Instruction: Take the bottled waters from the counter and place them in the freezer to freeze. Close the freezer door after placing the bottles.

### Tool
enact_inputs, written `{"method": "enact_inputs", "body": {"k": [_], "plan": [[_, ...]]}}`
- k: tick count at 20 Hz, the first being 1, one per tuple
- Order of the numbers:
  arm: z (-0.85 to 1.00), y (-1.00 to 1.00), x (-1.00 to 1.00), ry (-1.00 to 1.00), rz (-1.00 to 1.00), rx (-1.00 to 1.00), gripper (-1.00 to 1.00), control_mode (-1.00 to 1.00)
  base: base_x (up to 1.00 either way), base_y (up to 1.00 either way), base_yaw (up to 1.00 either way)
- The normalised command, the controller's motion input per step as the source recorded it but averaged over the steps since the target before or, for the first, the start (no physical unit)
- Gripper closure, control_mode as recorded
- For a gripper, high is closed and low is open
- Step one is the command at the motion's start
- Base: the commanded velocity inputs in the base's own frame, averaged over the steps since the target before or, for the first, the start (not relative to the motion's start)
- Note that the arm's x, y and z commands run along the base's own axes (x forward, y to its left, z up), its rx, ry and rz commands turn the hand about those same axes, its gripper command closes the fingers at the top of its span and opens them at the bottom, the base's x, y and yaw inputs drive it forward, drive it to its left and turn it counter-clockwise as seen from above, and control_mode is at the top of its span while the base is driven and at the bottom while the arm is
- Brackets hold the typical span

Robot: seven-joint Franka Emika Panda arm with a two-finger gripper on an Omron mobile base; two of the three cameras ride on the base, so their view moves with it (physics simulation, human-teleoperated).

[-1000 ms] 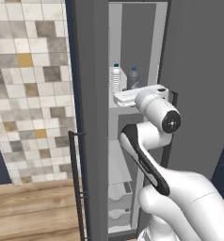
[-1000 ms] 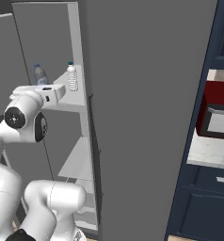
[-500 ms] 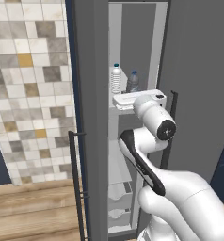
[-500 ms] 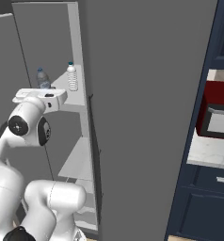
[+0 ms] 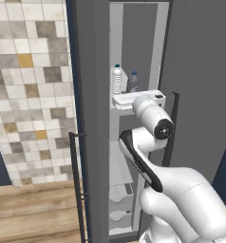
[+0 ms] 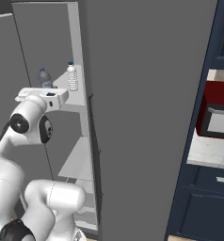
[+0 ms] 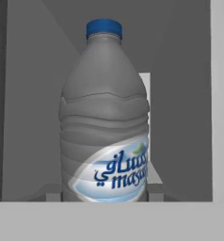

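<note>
Left base view: the clear bottle (image 5: 117, 79) and, right of it, the grey bottle (image 5: 133, 81) are in the freezer (image 5: 134, 38). The gripper (image 5: 122, 100) has eased forward just near of them, so only release and closing remain.

Right base view: the door (image 6: 147, 117) stands open.

Hand view: the grey bottle is dead ahead, apparently held in the jaws.

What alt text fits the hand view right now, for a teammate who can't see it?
A smoky grey water bottle with a blue cap and a blue-and-white label is held upright in the gripper at the freezer, close in front of the camera, with grey interior walls behind it.
</note>
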Motion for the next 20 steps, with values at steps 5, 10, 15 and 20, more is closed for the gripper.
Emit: {"method": "enact_inputs", "body": {"k": [5, 10, 15, 20], "plan": [[-0.21, 0.00, 0.28, 0.00, -0.02, 0.00, 1.00, -1.00, 0.00, 0.00, 0.00], [-0.14, 0.00, 0.25, 0.01, -0.02, 0.00, 1.00, -1.00, 0.00, 0.00, 0.00], [-0.10, 0.00, 0.22, 0.00, -0.02, 0.00, 1.00, -1.00, 0.00, 0.00, 0.00], [-0.08, 0.00, 0.19, 0.00, -0.02, 0.00, 1.00, -1.00, 0.00, 0.00, 0.00]]}}
